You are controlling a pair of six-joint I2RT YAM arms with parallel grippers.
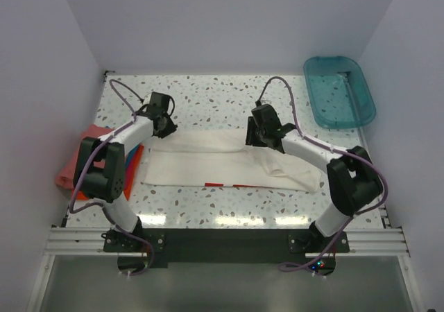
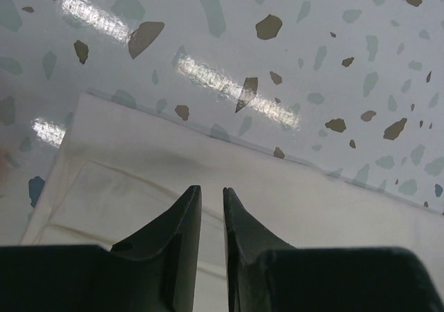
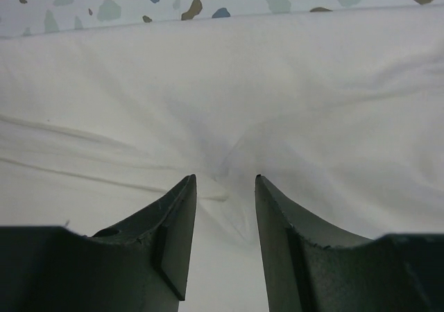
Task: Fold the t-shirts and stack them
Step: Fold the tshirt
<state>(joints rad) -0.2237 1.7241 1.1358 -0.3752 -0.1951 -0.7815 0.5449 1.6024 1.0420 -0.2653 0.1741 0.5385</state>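
Observation:
The white t-shirt (image 1: pixel 222 163) lies folded into a long strip across the middle of the table, with a bit of red print (image 1: pixel 215 184) at its near edge. My left gripper (image 1: pixel 165 123) hovers at the strip's far left corner. In the left wrist view its jaws (image 2: pixel 211 188) stand a narrow gap apart over the white cloth (image 2: pixel 139 180), holding nothing. My right gripper (image 1: pixel 260 137) is over the strip's far right part. It stands open (image 3: pixel 225 178) just above a small pucker in the white cloth (image 3: pixel 222 83).
Folded salmon-pink (image 1: pixel 75 166), orange-red (image 1: pixel 132 170) and blue (image 1: pixel 130 157) t-shirts lie in a pile at the table's left edge, partly under the left arm. A teal translucent tub (image 1: pixel 338 90) stands at the far right. Speckled tabletop (image 1: pixel 208 93) lies beyond the shirt.

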